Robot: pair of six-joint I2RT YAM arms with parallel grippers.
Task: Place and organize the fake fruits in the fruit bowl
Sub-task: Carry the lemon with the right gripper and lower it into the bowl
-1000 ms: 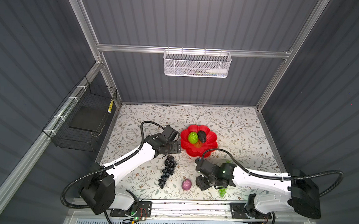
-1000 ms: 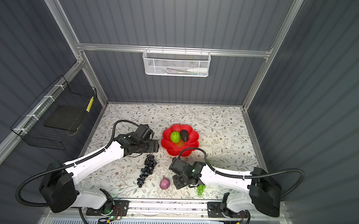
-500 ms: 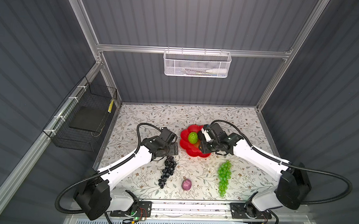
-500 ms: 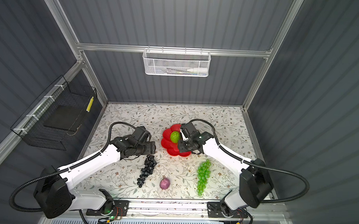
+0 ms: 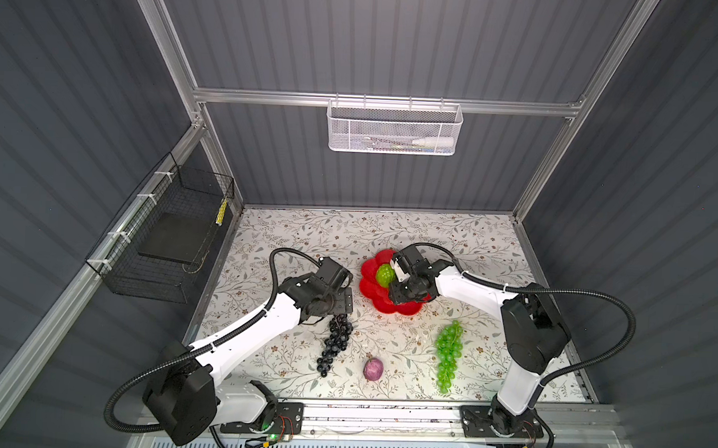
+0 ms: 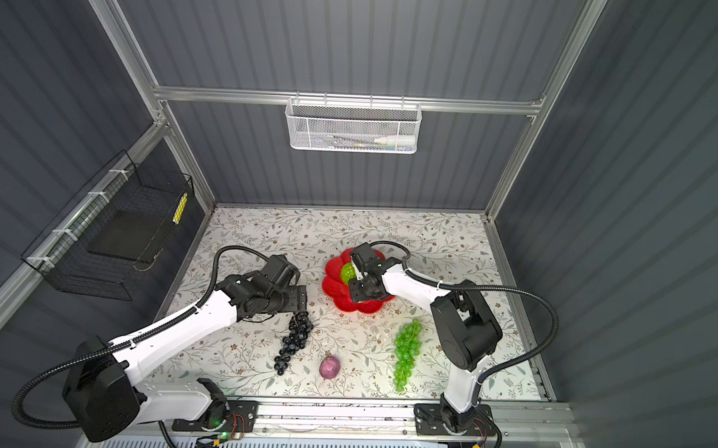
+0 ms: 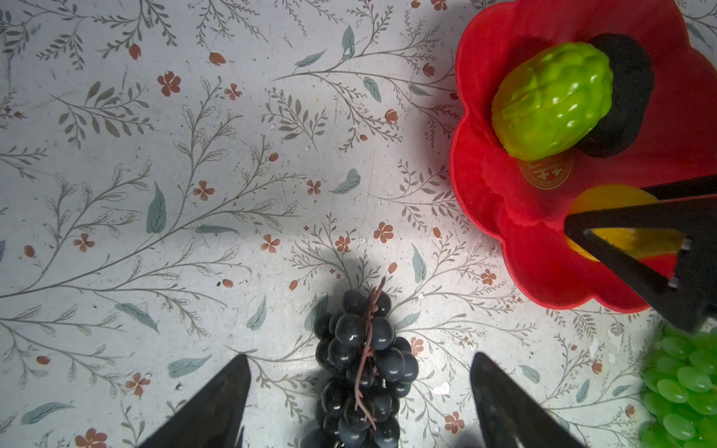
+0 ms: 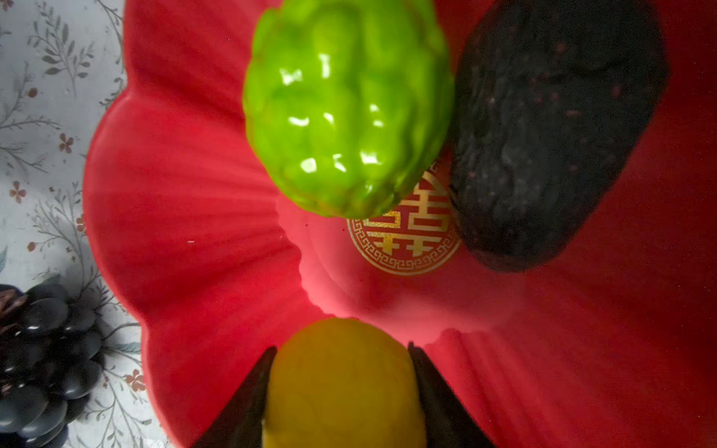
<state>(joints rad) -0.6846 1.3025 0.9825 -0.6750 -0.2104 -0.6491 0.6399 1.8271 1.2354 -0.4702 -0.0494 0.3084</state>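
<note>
The yellow ball (image 8: 341,391) is being pinched between the right fingers (image 8: 256,388), one pressing on each side of it, low over one of the petals of the bowl (image 8: 174,194). I cannot tell whether the ball is touching the red plastic. Past the ball, inside the bowl, the bumpy green fruit (image 8: 349,108) is lying against the avocado (image 8: 551,135), and both are crowding the gold emblem (image 8: 403,240) at the centre.

The left fingers (image 7: 229,388) are standing spread wide and gripping nothing. They are straddling the stem end of the dark grapes (image 7: 364,364) without touching them. That bunch is lying on the counter (image 5: 306,239) near the bowl, to its left and nearer the front in both top views.

The green grapes (image 5: 447,353) are also lying on the counter, toward the front on the right, apart from the bowl. The purple ball (image 5: 373,368) is resting between the two bunches, close to the front edge. The bowl itself is sitting about mid-counter, a little right of centre.
</note>
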